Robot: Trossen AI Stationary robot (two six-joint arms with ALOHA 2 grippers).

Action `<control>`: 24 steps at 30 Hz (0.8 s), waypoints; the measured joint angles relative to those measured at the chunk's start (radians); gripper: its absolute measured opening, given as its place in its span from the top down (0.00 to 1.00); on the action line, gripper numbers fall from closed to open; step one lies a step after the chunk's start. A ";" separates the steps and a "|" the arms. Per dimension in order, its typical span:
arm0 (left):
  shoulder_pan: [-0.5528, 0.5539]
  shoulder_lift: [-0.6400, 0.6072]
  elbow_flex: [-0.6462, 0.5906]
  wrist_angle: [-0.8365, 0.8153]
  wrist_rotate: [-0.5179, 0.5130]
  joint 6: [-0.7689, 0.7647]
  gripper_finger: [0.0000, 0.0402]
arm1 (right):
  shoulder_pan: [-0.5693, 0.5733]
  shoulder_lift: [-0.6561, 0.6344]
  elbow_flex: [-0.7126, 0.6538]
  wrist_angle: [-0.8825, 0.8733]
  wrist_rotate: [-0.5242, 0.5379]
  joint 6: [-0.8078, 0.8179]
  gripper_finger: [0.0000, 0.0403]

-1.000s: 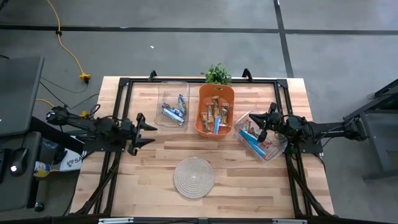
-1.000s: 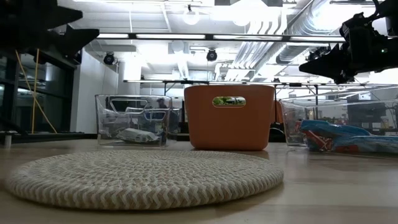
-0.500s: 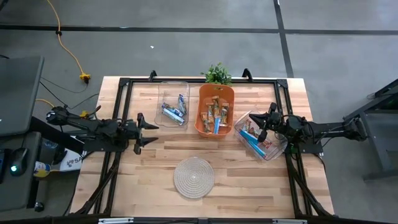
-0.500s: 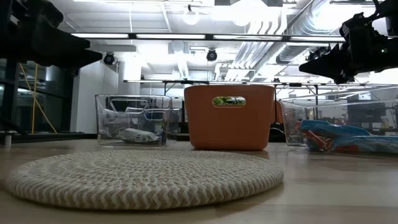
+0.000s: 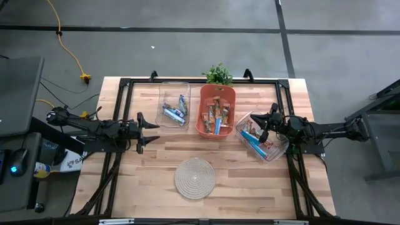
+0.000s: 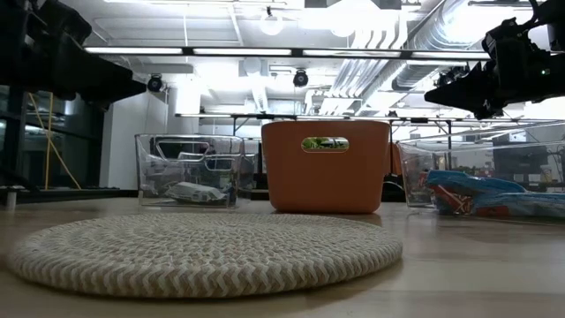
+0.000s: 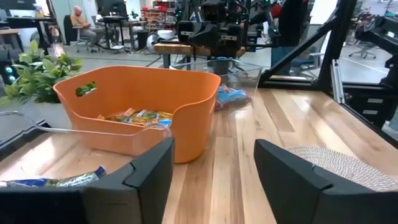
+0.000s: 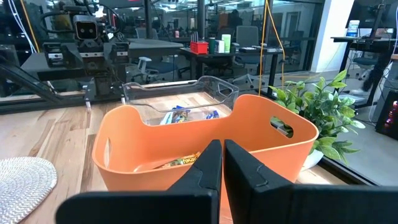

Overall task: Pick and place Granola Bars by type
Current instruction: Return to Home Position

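The granola bars lie in three bins at the far middle of the table. Some are in the left clear bin [image 5: 174,106], several in the orange bin [image 5: 216,112] and some in the right clear bin [image 5: 259,137]. The left wrist view shows bars in the orange bin [image 7: 134,116] and one blue bar [image 7: 56,181] in the left clear bin. My left gripper [image 5: 149,131] stands open and empty at the table's left, pointing level at the bins. My right gripper [image 5: 264,127] hangs shut and empty above the right clear bin, also seen shut in its wrist view [image 8: 222,168].
A round woven mat [image 5: 194,177] lies near the table's front middle. A small green plant [image 5: 219,75] stands behind the orange bin. A black frame [image 5: 125,84] runs along the table's edges. Bare wood lies between the mat and the bins.
My left gripper has tipped its fingers downward to level and rolled a little at the wrist, staying at the table's left. The right arm and the bars have kept still.
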 joint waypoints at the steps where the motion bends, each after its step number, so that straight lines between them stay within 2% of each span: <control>1: 0.000 0.000 0.000 0.000 0.003 0.000 0.47 | 0.000 0.000 0.000 0.000 0.000 0.000 1.00; 5: 0.000 0.000 0.000 -0.001 0.031 0.000 0.60 | 0.000 0.000 0.000 0.000 0.000 0.000 1.00; 11: 0.000 0.000 0.000 -0.002 0.048 0.000 0.91 | 0.000 0.000 0.000 0.000 0.000 0.000 1.00; 13: 0.000 0.000 0.000 -0.003 0.059 0.000 0.97 | 0.000 0.000 0.000 0.000 0.000 0.000 1.00; 18: 0.000 0.000 0.000 -0.008 0.107 0.012 0.94 | 0.000 0.000 0.000 0.000 0.000 0.000 1.00; 24: -0.001 0.017 0.000 -0.008 0.095 0.100 0.97 | 0.000 0.000 0.000 0.000 0.000 0.000 1.00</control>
